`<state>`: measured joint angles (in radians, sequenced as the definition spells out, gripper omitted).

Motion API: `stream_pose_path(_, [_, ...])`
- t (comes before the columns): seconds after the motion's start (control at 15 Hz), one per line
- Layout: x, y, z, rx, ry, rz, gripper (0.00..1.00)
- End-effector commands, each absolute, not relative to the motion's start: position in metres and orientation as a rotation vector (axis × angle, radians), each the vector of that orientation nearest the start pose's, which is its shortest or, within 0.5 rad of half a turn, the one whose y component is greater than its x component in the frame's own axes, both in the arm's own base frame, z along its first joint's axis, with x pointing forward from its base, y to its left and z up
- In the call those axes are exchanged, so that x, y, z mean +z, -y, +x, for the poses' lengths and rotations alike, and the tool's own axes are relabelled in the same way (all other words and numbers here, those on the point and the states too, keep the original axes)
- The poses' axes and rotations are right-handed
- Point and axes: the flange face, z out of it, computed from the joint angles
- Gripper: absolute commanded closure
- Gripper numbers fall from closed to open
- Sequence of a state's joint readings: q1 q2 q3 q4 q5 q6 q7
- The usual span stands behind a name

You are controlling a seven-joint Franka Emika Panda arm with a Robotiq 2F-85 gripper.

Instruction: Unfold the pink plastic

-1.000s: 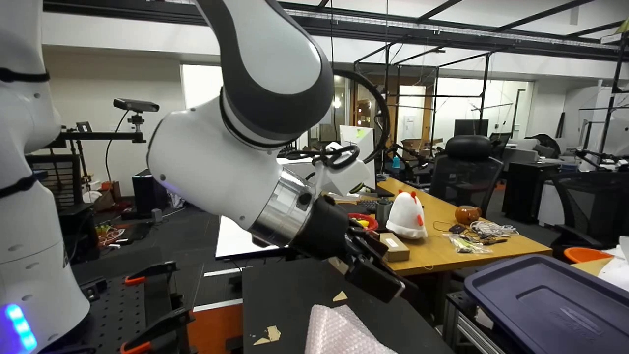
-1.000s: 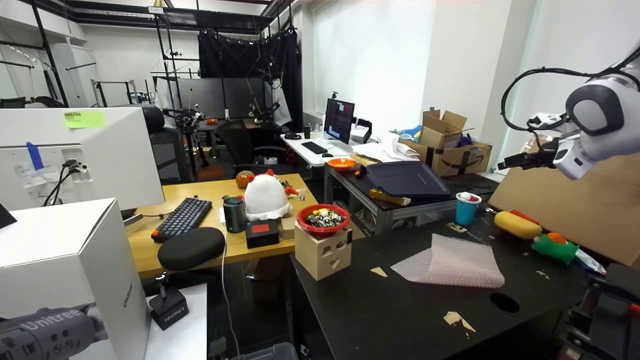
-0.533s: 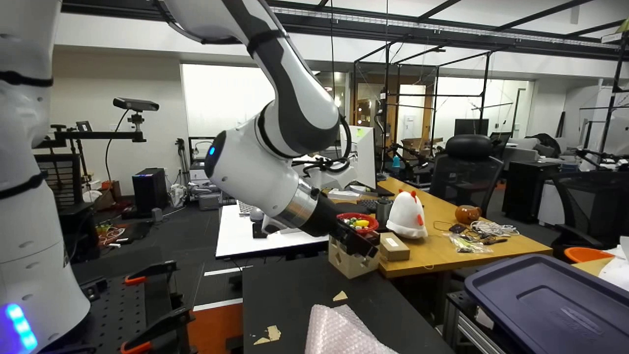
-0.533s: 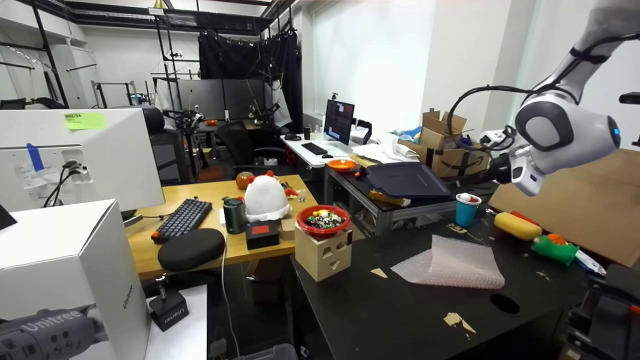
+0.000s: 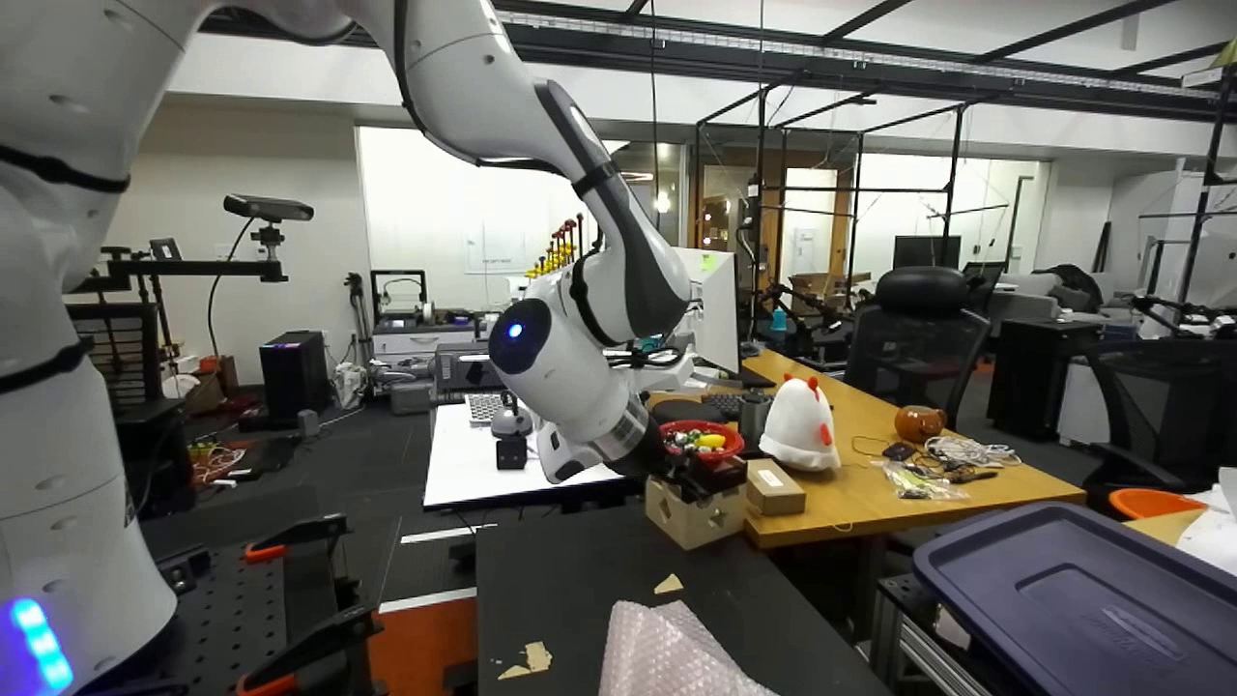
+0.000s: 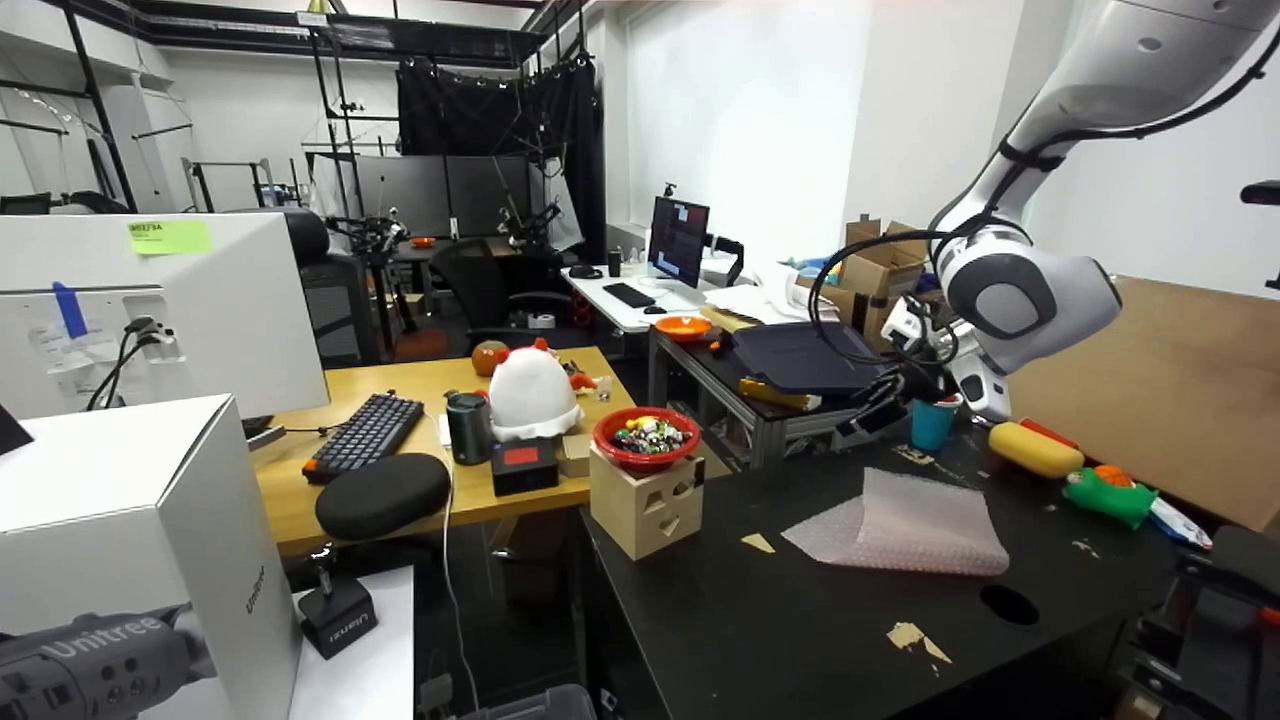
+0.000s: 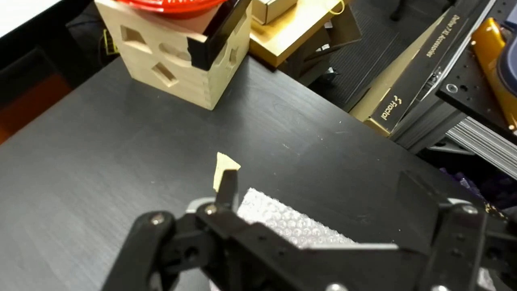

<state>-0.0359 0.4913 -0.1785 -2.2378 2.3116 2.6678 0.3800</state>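
In the wrist view, from left to right: on the black table (image 7: 80, 169), wooden box (image 7: 188, 76) with red bowl (image 7: 161, 6) on top; then pink plastic (image 7: 288, 222), lying partly hidden behind the gripper (image 7: 319, 190) with widely parted jaws.

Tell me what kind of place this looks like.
Likely a robotics lab or tech office: a robot arm, a white box marked Unitree, and a mesh-backed desk chair.
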Motion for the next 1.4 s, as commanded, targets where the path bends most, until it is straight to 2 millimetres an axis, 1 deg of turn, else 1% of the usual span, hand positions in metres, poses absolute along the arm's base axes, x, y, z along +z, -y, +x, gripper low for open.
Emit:
stream_pose_path(0.0, [0.125, 0.151, 0.491, -0.018, -2.35, -0.646, 0.0])
stream_pose_path(0.07, [0.125, 0.155, 0.494, -0.005, -2.344, -0.754, 0.0])
stream_pose_path(0.2, [0.128, 0.168, 0.502, -0.033, -2.351, -0.932, 0.0])
stream_pose_path(0.33, [0.135, 0.175, 0.509, -0.04, -2.347, -1.108, 0.0])
stream_pose_path(0.53, [0.152, 0.184, 0.522, -0.053, -2.314, -1.375, 0.0])
stream_pose_path(0.73, [0.167, 0.186, 0.536, -0.066, -2.276, -1.655, 0.0])
stream_pose_path(0.93, [0.189, 0.188, 0.544, -0.079, -2.219, -1.938, 0.0])
stream_pose_path(1.13, [0.213, 0.189, 0.549, -0.088, -2.124, -2.222, 0.0])
stream_pose_path(1.33, [0.241, 0.188, 0.552, -0.122, -1.961, -2.498, 0.0])
